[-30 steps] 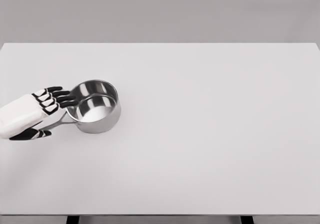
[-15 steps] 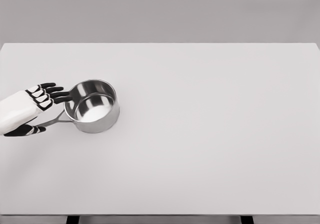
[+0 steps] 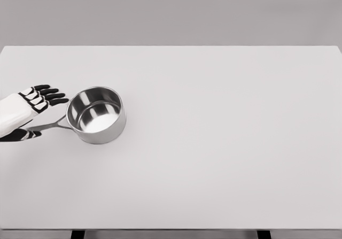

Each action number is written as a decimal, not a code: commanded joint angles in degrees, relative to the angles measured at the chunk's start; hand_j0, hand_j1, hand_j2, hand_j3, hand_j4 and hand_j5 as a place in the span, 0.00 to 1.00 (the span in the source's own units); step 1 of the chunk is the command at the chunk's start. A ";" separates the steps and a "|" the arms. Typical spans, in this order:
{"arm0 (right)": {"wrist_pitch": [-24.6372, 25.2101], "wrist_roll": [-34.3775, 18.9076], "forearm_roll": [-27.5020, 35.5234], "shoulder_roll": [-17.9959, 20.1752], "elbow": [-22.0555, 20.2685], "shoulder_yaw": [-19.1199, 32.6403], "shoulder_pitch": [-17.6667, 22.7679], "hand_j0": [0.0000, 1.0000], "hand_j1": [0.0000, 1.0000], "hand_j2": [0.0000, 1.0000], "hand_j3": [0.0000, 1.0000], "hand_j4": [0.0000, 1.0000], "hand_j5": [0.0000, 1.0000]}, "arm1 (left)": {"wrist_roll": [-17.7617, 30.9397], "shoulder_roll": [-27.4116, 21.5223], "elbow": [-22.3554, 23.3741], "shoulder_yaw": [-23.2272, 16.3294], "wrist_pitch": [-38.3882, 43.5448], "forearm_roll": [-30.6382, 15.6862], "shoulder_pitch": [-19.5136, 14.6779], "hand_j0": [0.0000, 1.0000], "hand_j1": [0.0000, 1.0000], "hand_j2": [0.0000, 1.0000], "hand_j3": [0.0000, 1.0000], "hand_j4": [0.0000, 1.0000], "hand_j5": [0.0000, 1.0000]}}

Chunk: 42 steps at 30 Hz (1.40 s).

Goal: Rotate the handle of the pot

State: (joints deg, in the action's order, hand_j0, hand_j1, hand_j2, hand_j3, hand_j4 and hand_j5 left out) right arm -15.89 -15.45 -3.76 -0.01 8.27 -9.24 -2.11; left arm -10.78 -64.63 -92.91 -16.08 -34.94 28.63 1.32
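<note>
A steel pot (image 3: 96, 115) sat at the white desk's (image 3: 214, 143) left, its handle (image 3: 48, 125) pointing left. Your left hand (image 3: 24, 113) hovered beside it, fingers (image 3: 51, 95) spread, empty. You needed to push near the handle's tip, gently.

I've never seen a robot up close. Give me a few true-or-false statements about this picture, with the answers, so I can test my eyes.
1. The pot stands upright on the table. True.
2. The pot's handle points to the right. False: it points left, toward the left hand.
3. The pot has a lid on. False: it is open, and its inside shows.
4. The left hand's fingers are spread. True.
5. Both hands are visible. False: only the left one shows.
</note>
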 commanded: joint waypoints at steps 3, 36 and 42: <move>-0.01 -0.02 -0.02 0.01 0.00 0.01 0.00 1.00 1.00 1.00 1.00 1.00 1.00 | -0.03 0.03 0.89 0.52 -0.06 -0.33 0.00 1.00 1.00 1.00 1.00 1.00 1.00; -0.01 -0.02 -0.02 0.01 0.00 0.01 0.00 1.00 1.00 1.00 1.00 1.00 1.00 | 0.32 4.08 6.25 -0.09 -0.06 1.25 -4.92 1.00 1.00 1.00 1.00 1.00 1.00; -0.01 -0.02 -0.02 0.01 0.00 0.01 0.00 1.00 1.00 1.00 1.00 1.00 1.00 | 0.32 4.52 7.22 -0.27 -0.06 1.60 -5.71 1.00 1.00 1.00 1.00 1.00 1.00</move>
State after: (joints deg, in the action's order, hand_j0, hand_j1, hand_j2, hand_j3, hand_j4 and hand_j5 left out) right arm -15.89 -15.45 -3.76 -0.01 8.27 -9.24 -2.11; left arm -10.41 -60.16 -85.89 -16.34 -34.94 30.46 -4.39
